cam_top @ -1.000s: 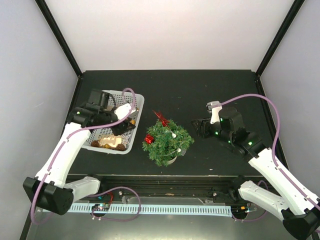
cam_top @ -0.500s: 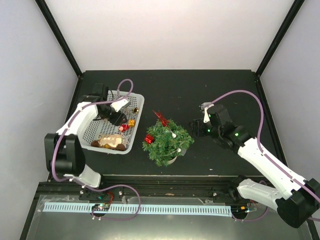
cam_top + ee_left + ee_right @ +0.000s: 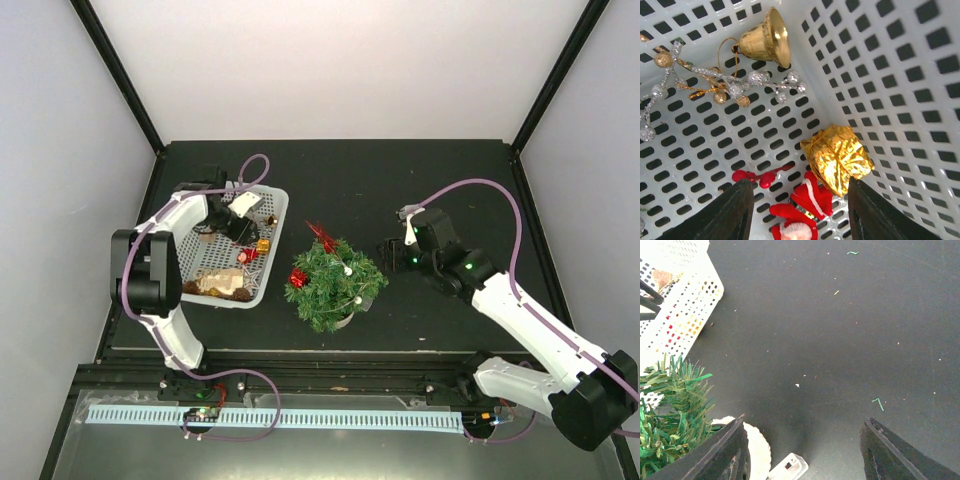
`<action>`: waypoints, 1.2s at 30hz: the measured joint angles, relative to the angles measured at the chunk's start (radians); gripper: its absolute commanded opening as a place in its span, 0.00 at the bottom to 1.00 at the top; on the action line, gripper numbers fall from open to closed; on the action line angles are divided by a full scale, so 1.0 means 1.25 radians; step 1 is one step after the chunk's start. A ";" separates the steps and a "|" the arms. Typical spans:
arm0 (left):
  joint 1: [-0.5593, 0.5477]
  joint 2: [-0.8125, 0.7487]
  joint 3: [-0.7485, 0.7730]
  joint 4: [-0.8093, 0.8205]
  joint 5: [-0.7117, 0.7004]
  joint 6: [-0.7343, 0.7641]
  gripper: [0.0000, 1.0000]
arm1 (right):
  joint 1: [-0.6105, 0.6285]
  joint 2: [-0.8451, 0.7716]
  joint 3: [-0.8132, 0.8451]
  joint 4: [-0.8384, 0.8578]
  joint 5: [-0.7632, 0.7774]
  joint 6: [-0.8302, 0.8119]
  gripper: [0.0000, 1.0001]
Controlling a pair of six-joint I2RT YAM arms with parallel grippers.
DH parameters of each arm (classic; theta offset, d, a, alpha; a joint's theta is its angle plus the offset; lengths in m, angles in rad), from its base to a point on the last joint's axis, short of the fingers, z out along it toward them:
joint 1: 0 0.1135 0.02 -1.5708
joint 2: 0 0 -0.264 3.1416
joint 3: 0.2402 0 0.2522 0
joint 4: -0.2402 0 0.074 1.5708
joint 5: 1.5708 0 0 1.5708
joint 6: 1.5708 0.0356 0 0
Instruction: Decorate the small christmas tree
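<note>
Left wrist: your left gripper (image 3: 799, 202) spreads over a gold parcel (image 3: 837, 157) in the basket (image 3: 900, 75) left of the small christmas tree (image 3: 335, 280); right gripper (image 3: 802, 440) gapes beside that tree.

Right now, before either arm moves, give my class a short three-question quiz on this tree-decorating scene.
1. Fill in: the shiny bauble on the small christmas tree is ____.
2. True or false: the right gripper holds an ornament.
3. Where is the left gripper? A) inside the white basket; B) above the tree; C) touching the right gripper.
Key: 1 red; 2 false, it is open and empty; 3 A.
</note>
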 measured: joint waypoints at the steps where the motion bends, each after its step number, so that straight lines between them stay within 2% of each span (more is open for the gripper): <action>1: 0.000 0.008 0.005 0.000 0.000 -0.004 0.52 | 0.000 0.000 0.000 0.000 0.000 0.000 0.63; 6: 0.000 0.056 0.028 0.006 0.002 -0.021 0.48 | 0.000 0.000 0.000 0.001 0.001 0.000 0.63; 12: -0.003 0.088 0.033 0.006 0.024 -0.033 0.39 | 0.000 0.000 0.000 0.000 0.004 -0.001 0.63; 16: -0.005 0.099 0.033 0.005 0.040 -0.038 0.27 | 0.000 0.000 0.000 0.001 0.005 -0.001 0.63; 21: -0.006 0.102 0.033 -0.001 0.063 -0.044 0.03 | 0.000 0.000 0.000 0.001 0.010 -0.001 0.63; 36: 0.015 0.104 0.041 -0.031 0.096 -0.043 0.01 | 0.000 -0.008 -0.001 0.002 0.021 -0.001 0.63</action>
